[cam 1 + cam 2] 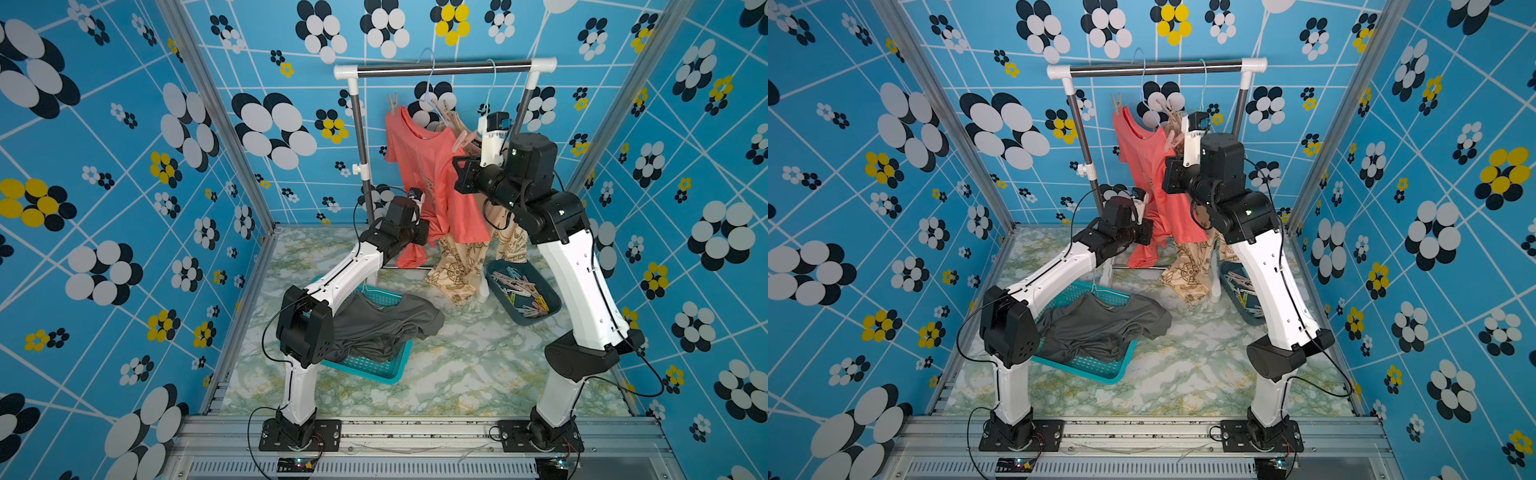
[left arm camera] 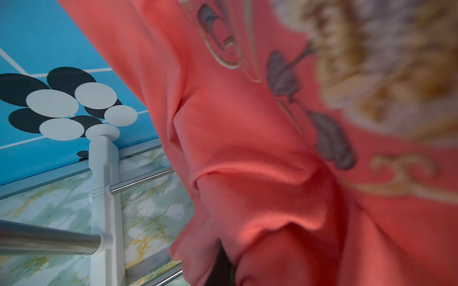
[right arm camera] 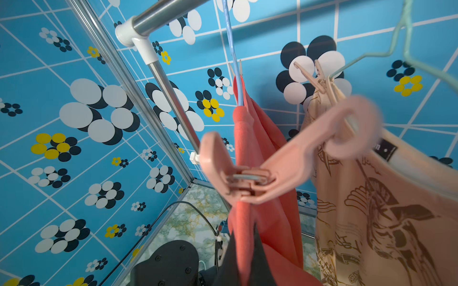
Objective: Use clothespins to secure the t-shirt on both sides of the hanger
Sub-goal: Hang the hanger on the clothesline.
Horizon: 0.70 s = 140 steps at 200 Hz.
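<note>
- Nearest, the aluminium rail (image 1: 415, 432) is carrying both arm bases, and the marbled counter (image 1: 457, 365) is stretching away behind it in both top views.
- On that counter a teal basket (image 1: 374, 370) is holding a grey t-shirt (image 1: 382, 328) that is spilling over its rim. A dark tray (image 1: 555, 305) by the right arm is holding the loose clothespins (image 1: 519, 291).
- At the back, the rack (image 1: 440, 70) is carrying a blue hanger (image 1: 430, 83) with the coral t-shirt (image 1: 424, 166) hanging on it. A beige t-shirt (image 1: 457, 270) is hanging just beside.
- The far clothespin (image 1: 392, 104) is gripping the coral t-shirt's shoulder away from the right arm. A pink clothespin (image 1: 460, 143) is sitting at the other shoulder, just beside the raised right pincer (image 1: 488, 137).
- The left pincer (image 1: 417, 203) is sitting low, against the coral t-shirt's lower part.
- In the left wrist view the coral t-shirt (image 2: 247, 148) is filling most of the frame. Its folds are gathering toward the left pincer (image 2: 220, 265), which is clamping closed on the fabric, with the rack's white post (image 2: 104, 193) standing on the counter beyond.
- In the right wrist view the pink clothespin (image 3: 285, 161) is crossing in front of the coral t-shirt (image 3: 262, 138) with its handles spread.
- The right pincer (image 3: 244, 255) is closed, its tip meeting the coral fabric below the pin. The blur is making it impossible to tell what the pin's ringed end is biting.
- A mint hanger (image 3: 406, 39) is carrying the beige t-shirt (image 3: 371, 210) alongside.
</note>
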{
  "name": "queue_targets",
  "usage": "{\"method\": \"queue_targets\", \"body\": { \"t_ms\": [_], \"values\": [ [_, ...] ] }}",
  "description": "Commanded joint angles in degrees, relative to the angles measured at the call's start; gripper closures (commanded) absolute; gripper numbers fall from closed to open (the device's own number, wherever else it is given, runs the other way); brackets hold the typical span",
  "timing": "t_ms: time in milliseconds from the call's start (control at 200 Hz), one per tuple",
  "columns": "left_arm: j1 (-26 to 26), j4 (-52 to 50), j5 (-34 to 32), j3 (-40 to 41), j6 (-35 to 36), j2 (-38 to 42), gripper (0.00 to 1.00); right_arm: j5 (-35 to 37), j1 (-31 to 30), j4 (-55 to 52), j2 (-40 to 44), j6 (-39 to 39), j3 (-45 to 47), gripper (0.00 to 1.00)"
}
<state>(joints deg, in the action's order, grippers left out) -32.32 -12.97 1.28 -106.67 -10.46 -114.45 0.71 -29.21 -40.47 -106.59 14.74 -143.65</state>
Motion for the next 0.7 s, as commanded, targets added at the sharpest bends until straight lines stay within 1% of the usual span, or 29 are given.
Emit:
{"method": "queue_targets", "body": {
  "t_ms": [0,140,215,310,355,385,395,435,445,455,465,530,590,695],
  "values": [
    [0.32,-0.39,0.15,-1.36,1.34,-0.42,1.0,-3.57,0.07,2.13,-1.45,2.76,-2.5,1.0],
    [0.33,0.76,0.26,1.37,1.58,1.17,1.0,-2.67,0.03,1.34,-1.9,2.13,-1.09,1.0],
    [0.27,3.4,0.27,5.22,1.05,3.32,1.0,-1.85,0.01,1.94,-0.74,1.66,1.34,1.0],
    [0.36,7.86,-0.04,11.33,-0.28,6.81,1.0,-0.16,0.03,3.75,1.95,1.02,5.88,0.86],
    [0.32,9.42,-0.34,14.11,-0.63,8.13,0.92,0.78,0.03,4.9,3.69,0.57,8.75,0.76],
    [0.32,10.19,-0.51,15.86,-0.78,9.64,0.84,1.44,0.03,5.76,4.94,0.2,10.56,0.7],
    [0.37,10.43,-0.49,16.47,-0.79,10.16,0.81,1.65,0.03,6.0,5.44,0.09,11.11,0.68],
    [0.36,11.56,-0.6,18.89,-1.03,11.93,0.62,2.36,0.01,6.51,7.02,-0.51,13.21,0.61],
    [0.33,11.87,-0.58,19.58,-1.09,12.45,0.59,2.52,0.07,6.64,7.47,-0.59,13.68,0.6],
    [0.3,12.15,-0.64,20.17,-1.13,12.79,0.52,2.71,0.06,6.77,7.87,-0.66,14.22,0.59],
    [0.32,12.3,-0.59,20.64,-1.14,13.37,0.48,2.89,0.04,6.88,8.28,-0.78,14.68,0.57],
    [0.27,13.5,-0.66,24.58,-1.27,16.46,0.27,3.63,0.03,7.24,10.72,-1.37,17.3,0.52],
    [0.24,14.45,-1.13,27.99,-1.45,19.5,0.16,3.6,0.03,7.72,12.98,-1.62,19.89,0.49],
    [0.15,16.89,-1.82,34.1,-1.41,25.36,0.09,3.46,0.03,8.17,17.2,-1.7,23.81,0.47]
  ]
}}
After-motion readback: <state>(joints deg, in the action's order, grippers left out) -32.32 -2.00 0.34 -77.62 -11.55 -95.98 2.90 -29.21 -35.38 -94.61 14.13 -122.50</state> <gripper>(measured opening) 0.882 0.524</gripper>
